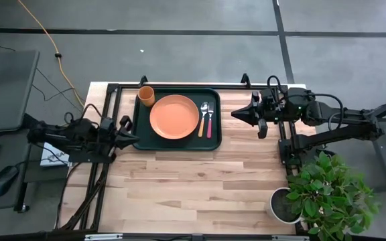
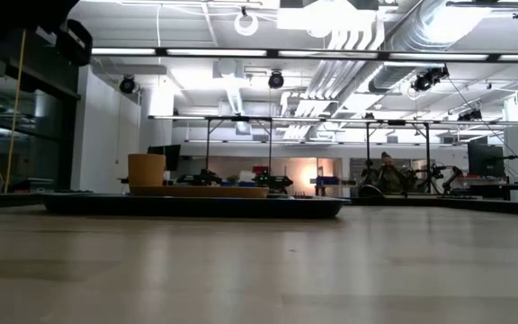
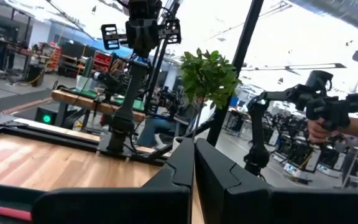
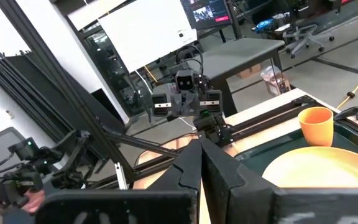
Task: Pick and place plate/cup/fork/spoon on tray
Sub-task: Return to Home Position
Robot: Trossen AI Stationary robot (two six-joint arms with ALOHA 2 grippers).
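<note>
While both arms sit pulled back at the sides of the frame, I see every piece lying on the dark green tray [image 1: 179, 146], a rounded-corner rectangle with a raised rim whose long axis runs left to right across the upper middle of the pale wood-plank bench [image 1: 200, 187]. On it, the fork [image 1: 210, 120] lies at the right end, its long axis running top to bottom of the frame, silver tines toward the top and slim pink handle toward the bottom. Just left of it the spoon [image 1: 203, 119] lies nearly parallel, shiny metal bowl toward the top and orange-tan handle angled slightly leftward at the bottom, close to the edge of the plate [image 1: 174, 117]. This plate is a smooth, matte orange disc with a raised rim in the middle of the tray. At the upper left corner the cup [image 1: 146, 96], a small plain orange cylinder, stands upright with its mouth up. From the left, the left pincer [image 1: 131, 137] points right, its tip high above the tray's lower left rim. Its two dark fingers [image 3: 180, 171] are closed together on nothing. On the other side, the right pincer [image 1: 235, 114] points left toward the tray, apart from it, fingers [image 4: 188, 165] likewise pressed closed and empty.
</note>
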